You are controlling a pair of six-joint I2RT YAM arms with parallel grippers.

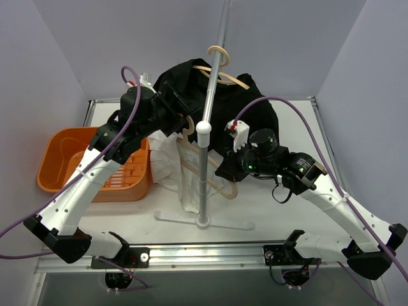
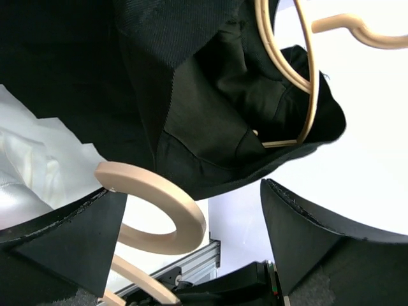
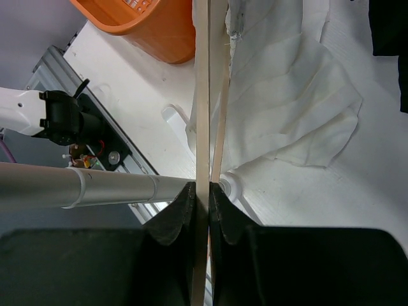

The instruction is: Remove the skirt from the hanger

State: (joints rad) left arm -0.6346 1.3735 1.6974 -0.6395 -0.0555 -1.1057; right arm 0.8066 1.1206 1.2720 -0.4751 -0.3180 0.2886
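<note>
The right gripper (image 3: 203, 196) is clamped on a thin bar of the wooden hanger (image 3: 202, 89). The white pleated skirt (image 1: 171, 162) hangs there, left of the stand pole (image 1: 203, 185) and beside the orange basket (image 1: 57, 173). The left gripper (image 2: 191, 213) gapes wide below the black garment (image 2: 191, 127), gripping nothing.

Pale lilac walls (image 1: 57, 51), white table (image 1: 255, 207), aluminium rail (image 1: 204, 255) along near edge
</note>
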